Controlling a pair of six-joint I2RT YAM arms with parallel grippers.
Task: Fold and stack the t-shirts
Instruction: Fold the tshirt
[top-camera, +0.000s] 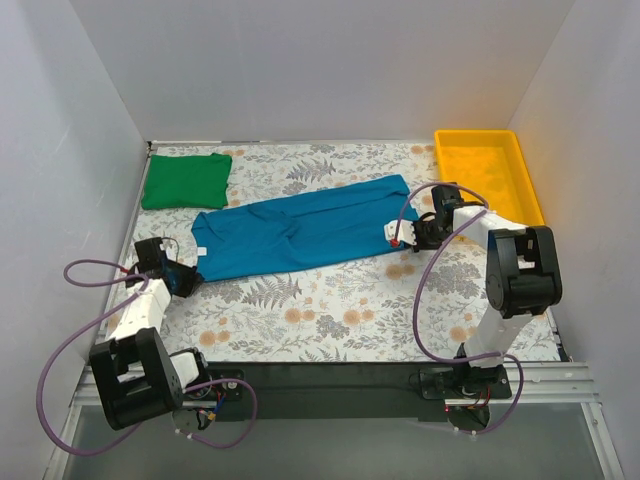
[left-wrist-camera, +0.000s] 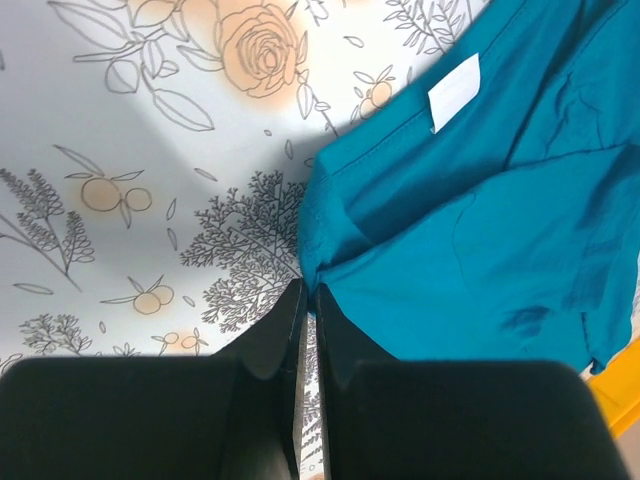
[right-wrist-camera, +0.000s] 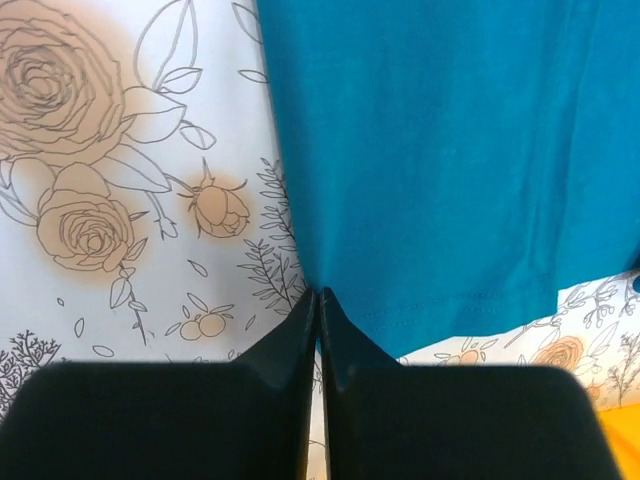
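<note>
- Shirts, two, soft fabric: teal shirt (top-camera: 300, 232), wrinkled strip, centre; green shirt (top-camera: 186, 181), folded square, 10 o'clock.
- Left gripper (left-wrist-camera: 308, 292), right gripper (right-wrist-camera: 317, 295): each clamped on teal shirt's edge.
- One yellow plastic tray (top-camera: 527, 190), 2 o'clock.

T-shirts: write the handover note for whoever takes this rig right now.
Left gripper: shut on the teal t-shirt at its near left corner.
Right gripper: shut on the same shirt's near right corner, at the hem.
Green t-shirt: folded, at the far left of the table.
Done: green one folded; teal one laid out long across the table.
Left: fold the teal one, then stack the two.
</note>
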